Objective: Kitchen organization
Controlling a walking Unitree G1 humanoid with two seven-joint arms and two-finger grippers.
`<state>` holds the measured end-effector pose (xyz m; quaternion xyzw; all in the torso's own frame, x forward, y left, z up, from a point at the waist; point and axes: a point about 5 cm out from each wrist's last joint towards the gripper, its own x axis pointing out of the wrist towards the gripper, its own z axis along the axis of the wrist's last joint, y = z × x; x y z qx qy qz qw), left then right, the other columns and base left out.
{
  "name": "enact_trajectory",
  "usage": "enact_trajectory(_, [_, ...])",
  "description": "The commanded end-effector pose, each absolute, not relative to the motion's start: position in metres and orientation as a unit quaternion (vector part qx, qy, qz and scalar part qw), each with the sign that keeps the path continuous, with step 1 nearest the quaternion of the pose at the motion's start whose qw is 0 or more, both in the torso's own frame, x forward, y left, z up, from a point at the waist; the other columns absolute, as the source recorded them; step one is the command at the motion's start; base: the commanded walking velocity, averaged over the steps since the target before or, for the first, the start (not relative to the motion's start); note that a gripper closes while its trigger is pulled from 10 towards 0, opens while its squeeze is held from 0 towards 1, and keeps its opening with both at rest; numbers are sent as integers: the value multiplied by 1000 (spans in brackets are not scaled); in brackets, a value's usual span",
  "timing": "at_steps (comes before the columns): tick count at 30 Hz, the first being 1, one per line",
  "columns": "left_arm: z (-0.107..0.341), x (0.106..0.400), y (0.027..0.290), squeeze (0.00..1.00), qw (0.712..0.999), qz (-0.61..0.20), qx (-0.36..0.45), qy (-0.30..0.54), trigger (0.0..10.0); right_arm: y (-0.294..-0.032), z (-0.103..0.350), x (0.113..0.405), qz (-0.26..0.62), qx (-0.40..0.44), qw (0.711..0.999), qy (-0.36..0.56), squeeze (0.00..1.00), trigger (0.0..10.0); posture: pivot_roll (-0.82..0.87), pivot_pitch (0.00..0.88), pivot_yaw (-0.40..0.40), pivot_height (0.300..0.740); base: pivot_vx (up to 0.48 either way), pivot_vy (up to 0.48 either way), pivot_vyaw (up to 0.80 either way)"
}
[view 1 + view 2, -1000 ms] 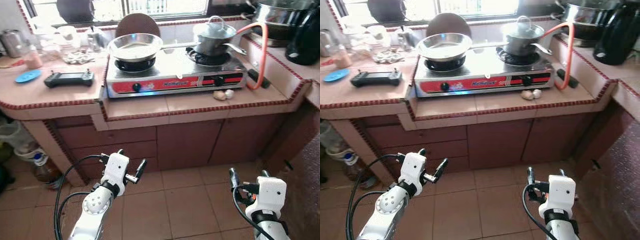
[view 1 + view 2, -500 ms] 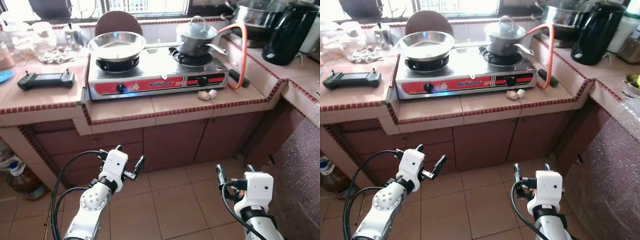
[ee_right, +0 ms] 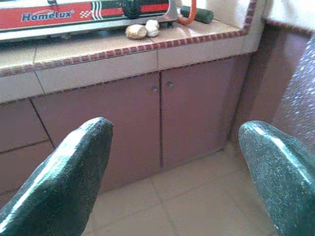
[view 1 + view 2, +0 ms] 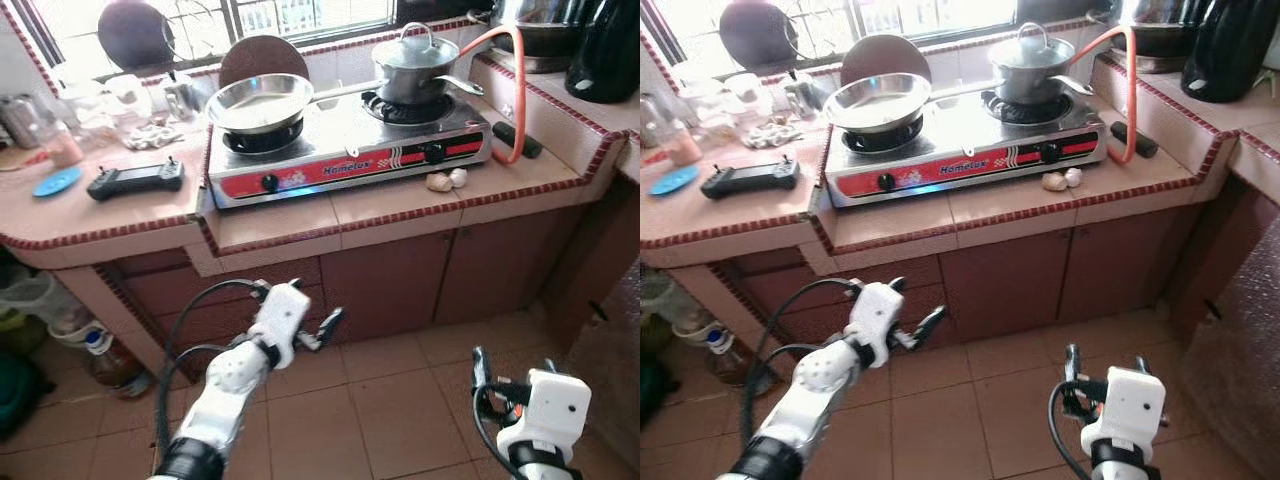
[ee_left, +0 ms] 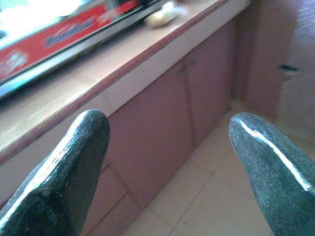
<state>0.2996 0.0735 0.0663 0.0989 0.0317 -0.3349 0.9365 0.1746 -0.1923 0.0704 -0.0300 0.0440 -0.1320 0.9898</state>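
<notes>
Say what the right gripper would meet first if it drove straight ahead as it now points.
Probably the cabinet doors below the counter edge: the right gripper, fingers open, aims at their seam. Nothing shows in between, though depth is unclear.

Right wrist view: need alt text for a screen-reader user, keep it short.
The right gripper, fingers spread open and holding nothing, faces a pair of closed brown cabinet doors under a tiled counter. On the counter sit two pale garlic bulbs in front of a red-fronted gas stove, beside an orange gas hose.
</notes>
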Motion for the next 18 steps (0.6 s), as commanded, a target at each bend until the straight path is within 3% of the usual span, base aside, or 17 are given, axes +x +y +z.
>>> enact_trajectory(1, [66,301,74,0,932,-343,111,31,10000,-190,77,176,-135,-30,990,29,0,10000,-106,0,120,740,0,0,0])
enact_trajectory(2, [67,303,73,0,930,-348,118,27,10000,-189,77,177,-135,-30,990,29,0,10000,-107,0,87,740,0,0,0])
enact_trajectory(6, [65,311,76,0,938,-324,117,36,10000,-184,70,181,-102,-40,993,41,0,10000,-99,0,97,740,0,0,0])
enact_trajectory(11, [64,312,84,0,955,-277,98,40,10000,-194,73,186,-99,-48,993,34,0,10000,-66,0,106,740,0,0,0])
enact_trajectory(18, [46,286,144,0,975,-168,128,62,10000,-203,83,192,-59,-49,997,27,0,10000,5,0,56,740,0,0,0])
